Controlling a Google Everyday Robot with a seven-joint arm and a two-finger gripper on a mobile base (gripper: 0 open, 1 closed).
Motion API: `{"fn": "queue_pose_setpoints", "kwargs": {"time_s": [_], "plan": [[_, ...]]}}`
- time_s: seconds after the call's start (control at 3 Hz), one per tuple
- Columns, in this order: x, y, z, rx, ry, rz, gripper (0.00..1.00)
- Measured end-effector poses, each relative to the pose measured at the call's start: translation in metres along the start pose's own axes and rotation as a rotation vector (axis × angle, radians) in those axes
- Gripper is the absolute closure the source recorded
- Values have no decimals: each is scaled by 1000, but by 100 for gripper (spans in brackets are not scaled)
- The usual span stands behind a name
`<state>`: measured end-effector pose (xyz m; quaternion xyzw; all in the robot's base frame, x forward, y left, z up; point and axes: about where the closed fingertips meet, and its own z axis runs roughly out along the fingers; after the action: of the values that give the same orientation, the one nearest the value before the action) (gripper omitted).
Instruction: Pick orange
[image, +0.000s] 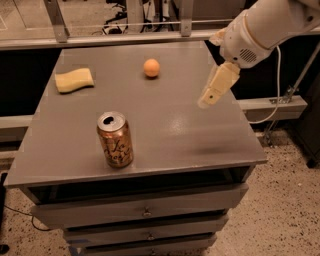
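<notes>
Right now the orange is sitting on the far part of the grey counter, toward its back edge. The hand is hanging above the counter's right side, tips angled down, well apart from the fruit, which is lying farther back and to the left in view. Whether the hand is apart or together I cannot tell. Being round, the orange is showing no long axis and pointing nowhere.
</notes>
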<state>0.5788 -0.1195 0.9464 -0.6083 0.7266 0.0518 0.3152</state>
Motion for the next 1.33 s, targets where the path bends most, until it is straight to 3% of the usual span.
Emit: {"fn": "queue_pose_setpoints", "kwargs": {"time_s": [0.33, 0.67, 1.33], "plan": [[-6, -34, 54, -19, -127, 82, 0], [-7, -34, 54, -18, -128, 81, 0], [-42, -71, 102, 34, -307, 117, 0]]}}
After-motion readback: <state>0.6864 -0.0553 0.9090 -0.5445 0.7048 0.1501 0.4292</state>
